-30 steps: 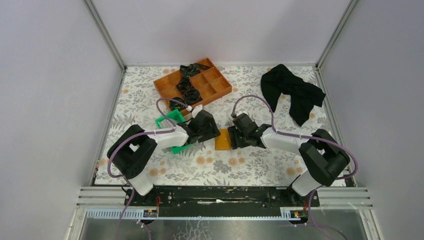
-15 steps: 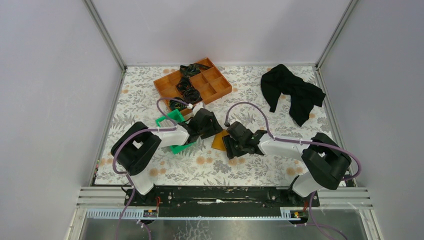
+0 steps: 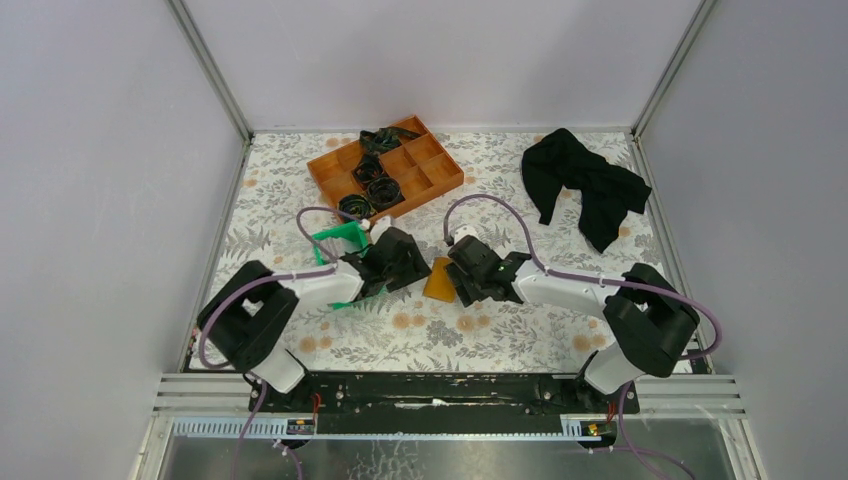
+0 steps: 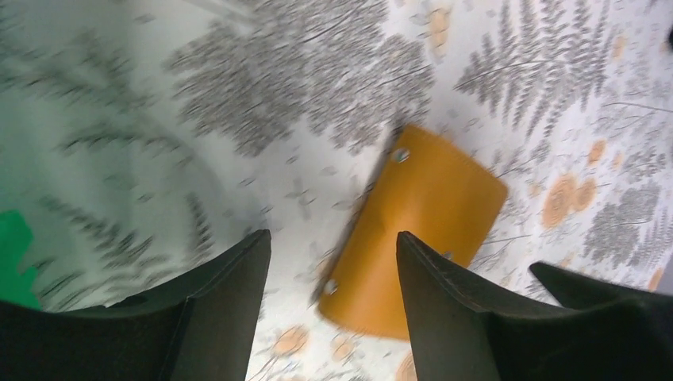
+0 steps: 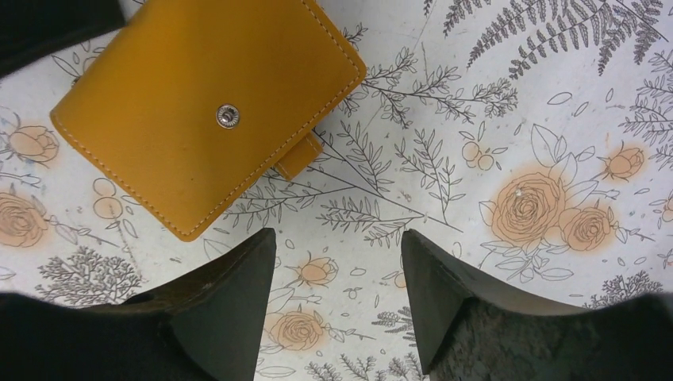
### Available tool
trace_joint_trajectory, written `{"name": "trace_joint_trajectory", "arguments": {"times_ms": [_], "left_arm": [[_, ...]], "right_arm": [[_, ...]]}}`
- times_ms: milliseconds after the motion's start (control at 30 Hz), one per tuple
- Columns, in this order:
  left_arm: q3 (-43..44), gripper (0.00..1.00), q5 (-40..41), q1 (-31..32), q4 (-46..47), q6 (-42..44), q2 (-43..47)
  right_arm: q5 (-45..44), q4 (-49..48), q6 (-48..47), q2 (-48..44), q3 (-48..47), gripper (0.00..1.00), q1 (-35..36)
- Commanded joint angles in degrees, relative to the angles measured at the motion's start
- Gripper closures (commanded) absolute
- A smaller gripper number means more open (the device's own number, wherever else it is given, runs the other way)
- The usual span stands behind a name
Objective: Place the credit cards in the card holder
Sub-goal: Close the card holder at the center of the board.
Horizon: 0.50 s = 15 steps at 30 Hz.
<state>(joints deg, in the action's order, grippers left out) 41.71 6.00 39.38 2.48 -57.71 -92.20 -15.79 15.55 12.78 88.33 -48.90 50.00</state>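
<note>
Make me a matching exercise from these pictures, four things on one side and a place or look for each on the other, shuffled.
1 card holder
2 compartment tray
3 black cloth
4 green bin

A crumpled, far right
B holds black coils
C snap stud showing
D left of the card holder

Pairs: 1-C, 2-B, 3-A, 4-D.

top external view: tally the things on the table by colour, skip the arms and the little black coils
orange: 2, the compartment tray and the card holder
green: 1, the bin
black: 1, the cloth
whitish cards: some in view, in the bin
total: 4, plus the cards
</note>
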Motion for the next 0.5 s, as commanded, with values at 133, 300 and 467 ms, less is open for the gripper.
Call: {"name": "trace_joint_trajectory", "arguments": {"times_ms": [133, 300, 467], "left_arm": [[-6.1, 0.32, 6.0, -0.2, -16.7, -2.5, 11.0], [-8.4, 0.33, 5.4, 0.2, -17.3, -3.3, 12.3], [-9.7, 0.34, 5.6, 2.0, -15.8, -3.6, 12.7]], "right_arm": [[0.4, -2.8, -3.3, 3.5, -2.9, 0.33, 0.3], [3.9, -4.1, -2.6, 4.7, -3.1, 0.33, 0.2], [6.9, -5.3, -1.9, 5.2, -3.7, 0.33, 0.2]]}}
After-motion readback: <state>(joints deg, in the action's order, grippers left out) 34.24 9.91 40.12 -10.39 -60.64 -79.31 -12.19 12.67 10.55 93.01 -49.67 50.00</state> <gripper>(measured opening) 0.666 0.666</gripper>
